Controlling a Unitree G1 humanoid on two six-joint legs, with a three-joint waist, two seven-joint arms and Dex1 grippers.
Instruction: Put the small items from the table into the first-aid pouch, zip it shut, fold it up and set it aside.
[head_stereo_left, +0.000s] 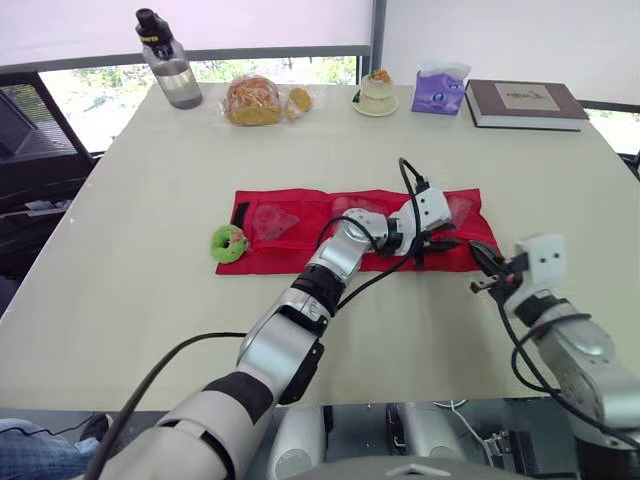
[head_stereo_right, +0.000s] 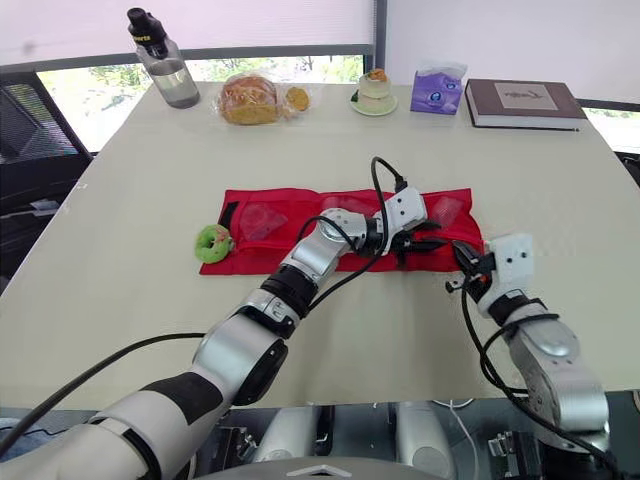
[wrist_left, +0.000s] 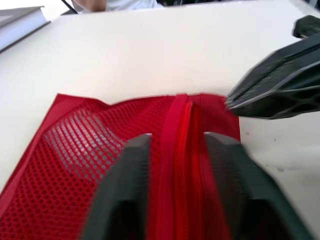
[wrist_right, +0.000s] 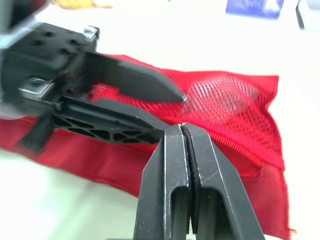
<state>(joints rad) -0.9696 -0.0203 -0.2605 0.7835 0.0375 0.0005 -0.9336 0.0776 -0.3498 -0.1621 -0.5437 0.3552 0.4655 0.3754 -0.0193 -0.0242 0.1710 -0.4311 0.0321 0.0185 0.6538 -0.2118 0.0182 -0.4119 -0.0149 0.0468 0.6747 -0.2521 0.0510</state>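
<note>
Left gripper (wrist_left: 176, 150): fingers spread, straddling the zip (wrist_left: 183, 112) at the right end of the red pouch (head_stereo_left: 290, 225). Right gripper (wrist_right: 182, 131): fingers pressed together at the pouch's near right edge — possibly nipping fabric, unclear. Pouch lies flat and unfolded, mid-table (head_stereo_left: 150, 180) — a green ring (head_stereo_left: 229, 243) touches its left end.

Red mesh pouch (head_stereo_left: 280, 215) lies unfolded, green roll (head_stereo_left: 229, 243) at its left end
</note>
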